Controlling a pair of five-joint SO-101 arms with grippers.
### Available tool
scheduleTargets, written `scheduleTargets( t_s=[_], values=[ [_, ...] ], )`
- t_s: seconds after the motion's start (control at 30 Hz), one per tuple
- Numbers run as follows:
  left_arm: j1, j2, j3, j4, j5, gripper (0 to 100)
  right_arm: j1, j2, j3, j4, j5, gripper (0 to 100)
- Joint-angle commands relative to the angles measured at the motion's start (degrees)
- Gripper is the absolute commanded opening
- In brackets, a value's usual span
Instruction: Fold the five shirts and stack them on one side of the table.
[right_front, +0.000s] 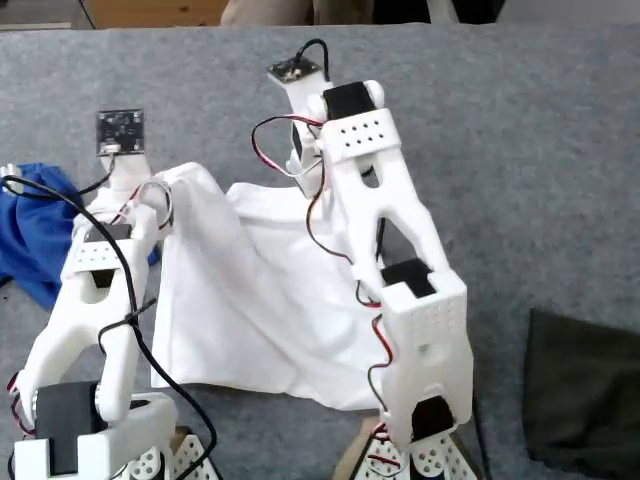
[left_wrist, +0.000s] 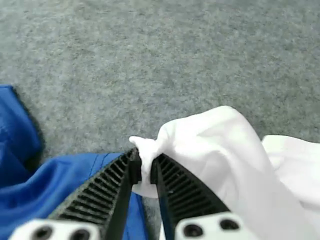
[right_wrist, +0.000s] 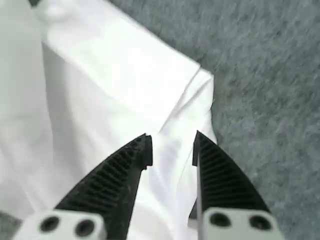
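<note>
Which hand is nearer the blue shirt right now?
Left. The left hand, shut on a corner of the white shirt, sits right beside the blue shirt; the right hand is open over the white shirt, farther off.

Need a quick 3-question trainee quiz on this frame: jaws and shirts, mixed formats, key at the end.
1. True or false: the right jaws are shut on the white shirt.
2. Multiple choice: the left jaws grip (A) the blue shirt, (B) the white shirt, (C) nothing.
3. Fill in the blank: the dark garment lies on the ____ arm's side of the table.

Key: 1 false, they stand open over it; 2 B; 3 right.
</note>
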Motion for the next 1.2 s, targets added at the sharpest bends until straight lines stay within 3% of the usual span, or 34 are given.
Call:
scheduleTargets(
  t_s=[0.0,0.3,0.47,1.03,1.17],
  values=[
    [-2.9,-0.1,-0.6,-1.2,0.7,2,0.5,2.1,-2.5,-3.6,0.1,15.2],
    [-3.2,7.4,-1.3,-5.5,1.8,2,0.7,9.8,-2.6,-13.5,-1.2,15.2],
    [-3.3,9.0,-4.1,-2.7,1.8,2,1.4,12.4,-2.6,-16.4,-1.4,15.2],
    [-3.2,9.1,-4.0,-2.8,1.8,2,4.4,28.4,-26.0,-6.6,-0.8,14.4],
    [-3.2,9.1,-4.0,-2.8,1.8,2,4.4,31.5,-31.8,-4.1,-0.8,5.7]
  ],
)
